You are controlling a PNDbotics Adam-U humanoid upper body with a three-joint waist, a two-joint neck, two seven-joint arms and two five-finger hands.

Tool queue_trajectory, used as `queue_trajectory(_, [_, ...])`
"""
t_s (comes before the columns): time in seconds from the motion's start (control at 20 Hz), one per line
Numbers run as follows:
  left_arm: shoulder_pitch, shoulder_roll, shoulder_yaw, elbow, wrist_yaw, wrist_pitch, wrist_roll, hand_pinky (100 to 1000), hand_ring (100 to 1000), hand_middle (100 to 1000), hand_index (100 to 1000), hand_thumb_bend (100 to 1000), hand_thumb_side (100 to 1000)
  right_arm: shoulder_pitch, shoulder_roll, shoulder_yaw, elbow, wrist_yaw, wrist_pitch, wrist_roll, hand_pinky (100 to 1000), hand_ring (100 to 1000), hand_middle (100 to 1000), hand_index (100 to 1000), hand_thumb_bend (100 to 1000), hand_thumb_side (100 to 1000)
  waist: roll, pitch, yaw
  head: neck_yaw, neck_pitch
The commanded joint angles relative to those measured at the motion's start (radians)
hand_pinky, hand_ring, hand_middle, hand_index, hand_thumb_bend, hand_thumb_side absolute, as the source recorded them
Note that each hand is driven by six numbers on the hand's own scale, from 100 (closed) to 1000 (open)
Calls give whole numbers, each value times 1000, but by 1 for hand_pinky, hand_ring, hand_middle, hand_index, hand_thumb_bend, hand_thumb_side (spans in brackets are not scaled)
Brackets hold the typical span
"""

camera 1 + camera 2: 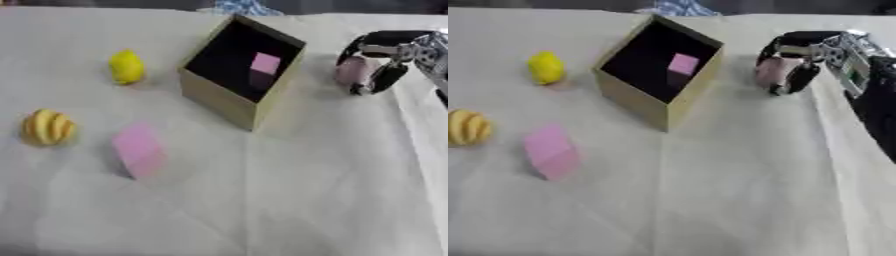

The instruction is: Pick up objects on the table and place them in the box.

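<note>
An open cardboard box point(229, 102) with a dark inside stands at the upper middle of the table; a small pink cube point(264, 64) lies in it. My right hand point(378, 62) rests just right of the box, its fingers curled round a pale pink object point(352, 70). Left of the box sits a yellow lemon-shaped thing point(126, 66). A yellow ribbed round thing point(47, 127) rests near the left edge. A larger pink block point(138, 149) lies in front of the box to the left. My left hand shows in neither view.
A white cloth point(306, 190) covers the table, with open cloth across the front and right. A blue patterned thing point(238, 7) shows beyond the far edge. My dark right arm point(878, 105) comes in along the right side.
</note>
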Motion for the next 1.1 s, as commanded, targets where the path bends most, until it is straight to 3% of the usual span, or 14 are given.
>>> queue_trajectory(0.05, [-10,13,3,-16,1,-4,-3,732,714,662,796,392,651,-25,-10,-15,7,9,0,-12,832,824,627,727,164,100,3,-18,0,-2,-9])
queue_trajectory(0.2, [-10,12,3,-18,1,-5,-3,732,714,661,797,391,650,-30,-9,-15,-16,4,5,-32,823,785,585,680,100,100,2,-22,0,-1,-8])
queue_trajectory(0.25, [-10,12,2,-18,0,-4,-3,733,714,660,797,391,650,-32,-9,-12,-32,2,9,-44,821,780,573,668,138,100,1,-24,-1,-1,-7])
queue_trajectory(0.4, [-9,12,2,-19,-2,-4,-3,733,715,659,797,389,650,-34,-14,-3,-103,-14,24,-75,824,777,559,654,100,100,1,-27,-1,-2,-5])
queue_trajectory(0.6, [-9,13,2,-20,-5,-3,-3,733,716,658,797,389,648,-45,-25,28,-313,-86,60,-70,831,776,551,656,100,100,1,-31,1,-5,-1])
queue_trajectory(0.85, [-10,15,-1,-21,-7,-2,-6,733,716,658,797,390,646,-112,9,74,-558,-216,144,13,836,775,547,663,100,100,-1,-36,3,-13,7])
queue_trajectory(1.1, [-15,15,-5,-22,-8,-2,-10,733,716,658,797,392,644,-174,97,88,-573,-236,202,64,839,780,554,677,100,100,-1,-39,11,-31,8])
